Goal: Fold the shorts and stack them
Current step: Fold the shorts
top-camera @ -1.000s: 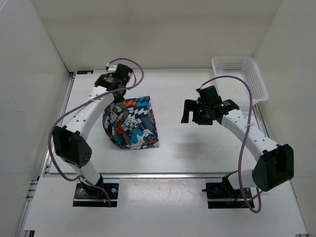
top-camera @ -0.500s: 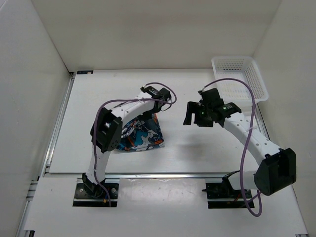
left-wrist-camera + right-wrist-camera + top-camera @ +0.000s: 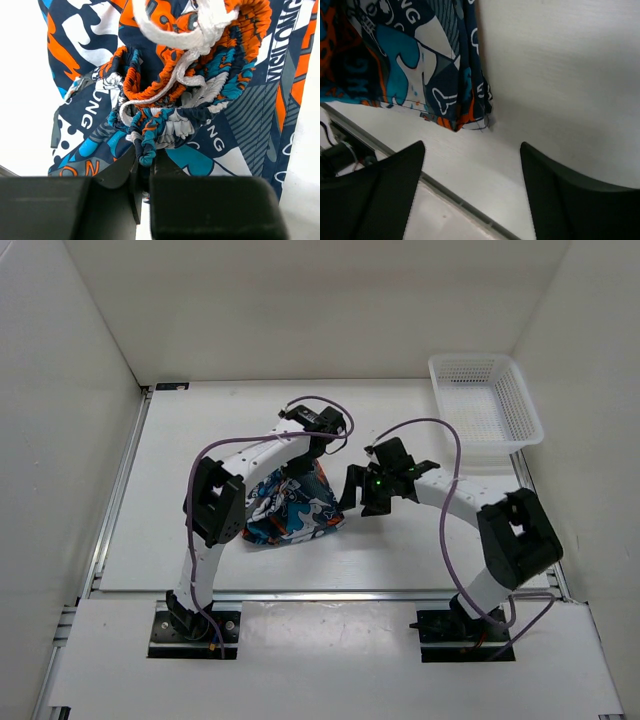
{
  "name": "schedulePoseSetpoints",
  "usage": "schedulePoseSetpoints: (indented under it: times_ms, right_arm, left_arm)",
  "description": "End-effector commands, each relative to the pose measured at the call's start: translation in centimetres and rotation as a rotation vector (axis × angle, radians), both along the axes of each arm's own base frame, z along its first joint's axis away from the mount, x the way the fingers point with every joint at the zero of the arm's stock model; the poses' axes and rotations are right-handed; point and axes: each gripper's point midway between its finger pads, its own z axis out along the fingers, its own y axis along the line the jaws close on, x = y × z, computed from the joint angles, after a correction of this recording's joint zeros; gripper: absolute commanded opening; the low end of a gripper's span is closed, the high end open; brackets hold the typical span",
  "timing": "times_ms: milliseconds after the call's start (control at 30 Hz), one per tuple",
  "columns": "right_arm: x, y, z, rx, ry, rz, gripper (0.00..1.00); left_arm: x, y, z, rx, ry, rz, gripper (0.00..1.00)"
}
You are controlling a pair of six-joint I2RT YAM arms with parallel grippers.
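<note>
The printed shorts point(image 3: 292, 512) lie bunched on the table left of centre, their top pulled up into a peak. My left gripper point(image 3: 308, 462) is shut on the gathered waistband point(image 3: 145, 145), with the white drawstring point(image 3: 175, 37) hanging loose above it. My right gripper point(image 3: 355, 492) is open and empty, close to the right edge of the shorts. In the right wrist view the lower corner of the shorts point(image 3: 465, 117) lies just ahead of the open fingers point(image 3: 570, 195).
A white mesh basket point(image 3: 484, 400) stands at the back right of the table. White walls close in the table on the left, back and right. The table's front rail point(image 3: 320, 592) runs along the near edge.
My left gripper has swung from the back left across to the right and lowered the shorts' waistband. My right gripper has moved left and down toward the shorts' right edge.
</note>
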Motion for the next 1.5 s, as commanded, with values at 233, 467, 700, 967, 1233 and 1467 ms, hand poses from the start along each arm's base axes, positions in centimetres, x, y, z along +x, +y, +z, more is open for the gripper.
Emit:
schedulePoseSetpoints:
  times_ms: [233,467,700,967,1233,1467]
  right_arm:
    - [0.0,3.8,-3.8,0.044,0.06,0.083,0.75]
    - [0.0,4.3,-5.3,0.049,0.092,0.058,0.02]
    - [0.0,4.0,-5.7,0.032,0.095,0.04,0.0]
    - [-0.3,3.8,-5.9,0.021,0.111,0.039,0.0]
    - [-0.7,3.4,-6.3,0.004,0.123,0.033,0.0]
    - [-0.5,3.1,-6.2,-0.01,0.113,0.023,0.12]
  left_arm:
    - [-0.5,-1.0,1.0,-0.069,-0.024,0.012,0.1]
    - [-0.3,-2.4,0.9,-0.09,-0.032,-0.007,0.1]
    - [-0.1,-4.7,1.4,-0.136,-0.061,-0.021,0.1]
    - [0.0,-6.3,1.7,-0.199,-0.105,-0.015,0.1]
    - [0.2,-7.9,-0.2,-0.222,-0.047,-0.042,0.24]
    - [1.1,-8.4,6.8,-0.388,-0.117,-0.093,0.86]
